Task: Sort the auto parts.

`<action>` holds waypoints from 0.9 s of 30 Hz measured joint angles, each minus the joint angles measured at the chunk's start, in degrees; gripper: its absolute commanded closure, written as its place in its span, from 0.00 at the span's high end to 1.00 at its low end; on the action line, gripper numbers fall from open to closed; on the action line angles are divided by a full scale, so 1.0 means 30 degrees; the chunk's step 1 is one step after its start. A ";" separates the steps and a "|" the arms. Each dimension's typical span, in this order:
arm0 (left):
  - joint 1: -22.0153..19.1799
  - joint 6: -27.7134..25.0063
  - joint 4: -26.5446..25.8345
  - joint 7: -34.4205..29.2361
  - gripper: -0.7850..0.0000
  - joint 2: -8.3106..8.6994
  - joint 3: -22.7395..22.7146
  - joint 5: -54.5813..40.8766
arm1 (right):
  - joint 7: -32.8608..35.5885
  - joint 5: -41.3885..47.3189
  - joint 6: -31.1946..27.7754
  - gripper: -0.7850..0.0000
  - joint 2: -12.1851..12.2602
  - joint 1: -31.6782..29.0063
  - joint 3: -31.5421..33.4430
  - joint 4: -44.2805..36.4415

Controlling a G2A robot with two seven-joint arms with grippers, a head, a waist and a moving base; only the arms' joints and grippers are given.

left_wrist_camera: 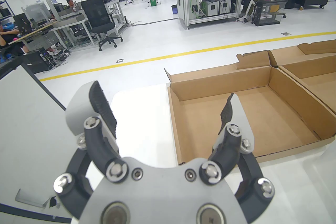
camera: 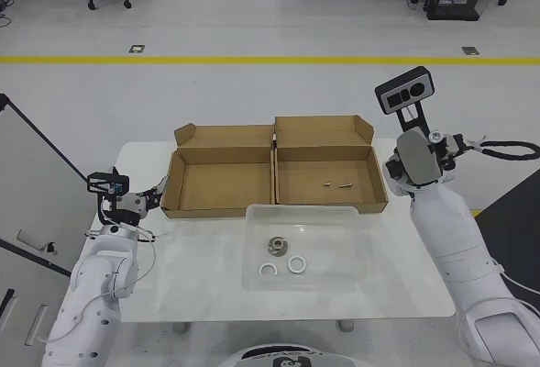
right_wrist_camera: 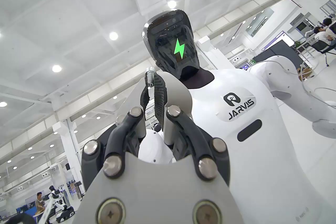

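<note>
Left pincer (left_wrist_camera: 164, 93) hangs with its jaws spread wide and nothing between them, over the left margin of the white table (camera: 196, 275); just to its right, close to its fingertips, sits the left cardboard box (camera: 219, 183), with no part in it yet. Farther to that pincer's right and nearer the robot, well apart from it, lies the clear tray (camera: 334, 275); in it are a grey metal hub (camera: 276, 244), a white ring (camera: 268, 270) and a second white ring (camera: 297, 264) just beside the first. Behind the tray the right cardboard box (camera: 306, 174) touches the left box wall to wall; two small metal pins (camera: 343, 183) lie near each other on its floor. Right pincer (right_wrist_camera: 153, 87) is raised just beyond that box's right wall, tips turned upward, jaws drawn narrow on a small threaded pin (right_wrist_camera: 150, 76); the pin is nipped at the very fingertips, its end jutting past them.

The sorting looks begun but less than half done: two pins are boxed and a third is in hand, likely bound for the right box, to the left of that pincer and below it; the hub and both rings are left to sort, the nearest of them well apart from either pincer.
</note>
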 measured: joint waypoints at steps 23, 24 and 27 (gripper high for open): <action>0.0000 0.0000 0.0000 0.0000 1.00 0.0000 0.0000 0.0000 | -0.0592 -0.0704 0.0009 0.00 0.0046 -0.0178 0.0250 -0.0007; 0.0000 0.0000 0.0000 0.0000 1.00 0.0000 0.0000 0.0000 | -0.0806 -0.1364 0.0027 0.00 0.0104 -0.0271 0.0549 0.0132; 0.0000 0.0000 0.0000 0.0000 1.00 0.0000 0.0000 0.0000 | -0.0787 -0.2976 0.0193 0.00 0.0291 -0.0462 0.1460 0.0787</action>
